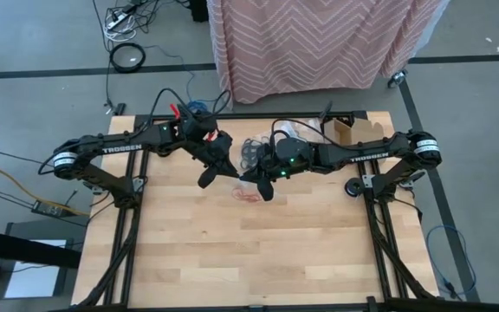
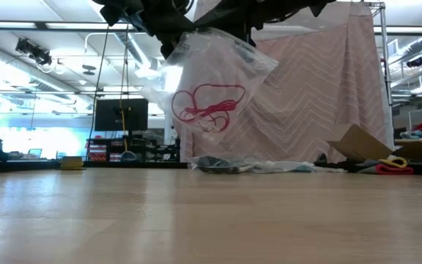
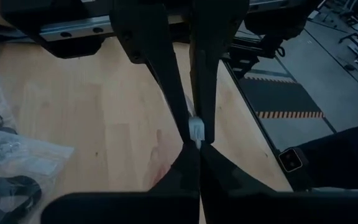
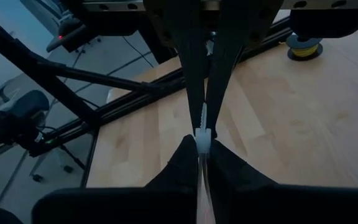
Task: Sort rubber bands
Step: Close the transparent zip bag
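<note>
I see both hands pinching one clear bag (image 2: 211, 73) above the table (image 1: 232, 251): left hand (image 3: 195, 132) and right hand (image 4: 202, 138) pressed together on its top edge. One cluster of red rubber bands (image 2: 205, 106) hangs inside.

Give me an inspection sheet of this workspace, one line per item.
Surface: wooden table, mostly bare in front.
Job's things: red rubber bands inside a clear plastic bag held up above the table.
Clutter: more clear bags at the far edge; cardboard box.
Grippers: left gripper and right gripper both shut on the bag's top edge, mid-table.
Cables: black cables on the floor beyond the table.
Surroundings: pink patterned cloth behind the table; workshop room.
</note>
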Robot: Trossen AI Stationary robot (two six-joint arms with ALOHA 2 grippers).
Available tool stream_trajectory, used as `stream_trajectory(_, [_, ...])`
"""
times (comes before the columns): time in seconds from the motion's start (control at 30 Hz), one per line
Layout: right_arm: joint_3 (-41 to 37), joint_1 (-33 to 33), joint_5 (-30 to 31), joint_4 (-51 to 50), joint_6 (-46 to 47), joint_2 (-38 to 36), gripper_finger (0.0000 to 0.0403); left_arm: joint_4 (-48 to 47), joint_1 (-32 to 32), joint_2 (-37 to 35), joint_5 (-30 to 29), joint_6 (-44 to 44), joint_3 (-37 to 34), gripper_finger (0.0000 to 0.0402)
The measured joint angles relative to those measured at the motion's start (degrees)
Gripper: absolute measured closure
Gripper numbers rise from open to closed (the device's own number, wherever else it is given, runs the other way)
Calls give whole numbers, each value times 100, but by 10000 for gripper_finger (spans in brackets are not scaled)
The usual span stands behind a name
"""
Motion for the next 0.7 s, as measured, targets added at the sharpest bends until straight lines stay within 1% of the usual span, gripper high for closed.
stream_trajectory(0.7, [6,4,12,-310,43,0,385,-24,76,-22,52,42,1,401])
